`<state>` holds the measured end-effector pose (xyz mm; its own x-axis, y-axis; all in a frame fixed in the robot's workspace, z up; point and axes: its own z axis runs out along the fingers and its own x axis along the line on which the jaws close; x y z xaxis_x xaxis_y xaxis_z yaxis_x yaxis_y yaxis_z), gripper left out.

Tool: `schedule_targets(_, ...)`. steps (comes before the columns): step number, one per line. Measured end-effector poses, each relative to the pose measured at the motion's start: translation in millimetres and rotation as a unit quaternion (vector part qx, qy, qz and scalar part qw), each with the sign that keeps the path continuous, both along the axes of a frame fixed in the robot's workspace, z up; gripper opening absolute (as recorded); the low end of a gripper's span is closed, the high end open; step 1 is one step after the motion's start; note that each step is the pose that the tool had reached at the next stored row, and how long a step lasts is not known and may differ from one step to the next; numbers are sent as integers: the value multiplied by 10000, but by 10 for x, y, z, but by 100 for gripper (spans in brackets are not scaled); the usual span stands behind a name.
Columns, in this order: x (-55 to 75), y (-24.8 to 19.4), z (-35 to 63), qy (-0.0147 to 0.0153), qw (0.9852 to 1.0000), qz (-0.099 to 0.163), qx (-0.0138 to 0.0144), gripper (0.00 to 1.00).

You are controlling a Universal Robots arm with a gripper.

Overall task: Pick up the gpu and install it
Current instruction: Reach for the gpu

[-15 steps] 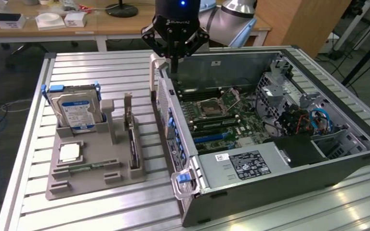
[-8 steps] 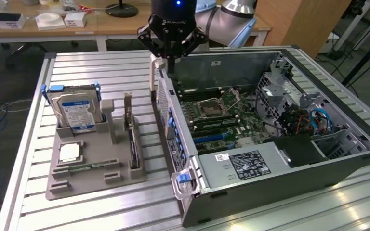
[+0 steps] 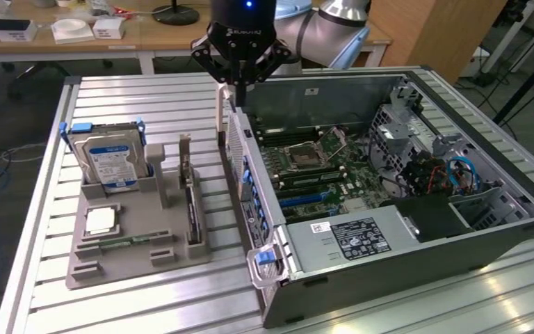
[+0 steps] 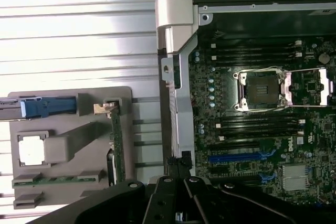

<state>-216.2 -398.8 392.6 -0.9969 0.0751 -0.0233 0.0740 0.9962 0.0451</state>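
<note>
1. One arm with one gripper (image 3: 236, 89), by our count. It hangs over the far end of the case (image 3: 452, 243), right above the wall that faces the tray. From the wrist camera the gripper (image 4: 178, 196) shows up dark over that same wall.
2. Jaws: pinched all the way together, and we can't spot anything caught between them. So closed on nothing, as far as we can see.
3. One gpu (image 3: 191, 209). It stands on its long edge in a slot of the tray (image 3: 137, 268), on the side nearest the case, with its pale bracket at the end away from the exterior camera. In the wrist view the gpu (image 4: 117, 145) is just a thin green strip seen edge on. It's well apart from the gripper.
4. One tray, grey, lying flat on the slatted table (image 3: 119, 97) just beside the case. Besides the gpu it holds three more things:
   - one drive (image 3: 109, 161) standing upright in blue rails
   - one square chip (image 3: 100, 221) lying flat
   - one green stick (image 3: 123, 242) standing on its long edge near the chip
5. One case, on its side with the lid off. Inside we count one board (image 3: 341, 174) with one socket (image 3: 300, 156), rows of dark slots on either side of it, and at least one blue slot (image 3: 304, 200). One supply (image 3: 355, 236) with a label sits at the near end.
</note>
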Motion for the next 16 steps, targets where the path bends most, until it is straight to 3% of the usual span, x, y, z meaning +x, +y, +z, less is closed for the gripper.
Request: schedule_targets(16,-150,0,0,0,10000,0,0,11)
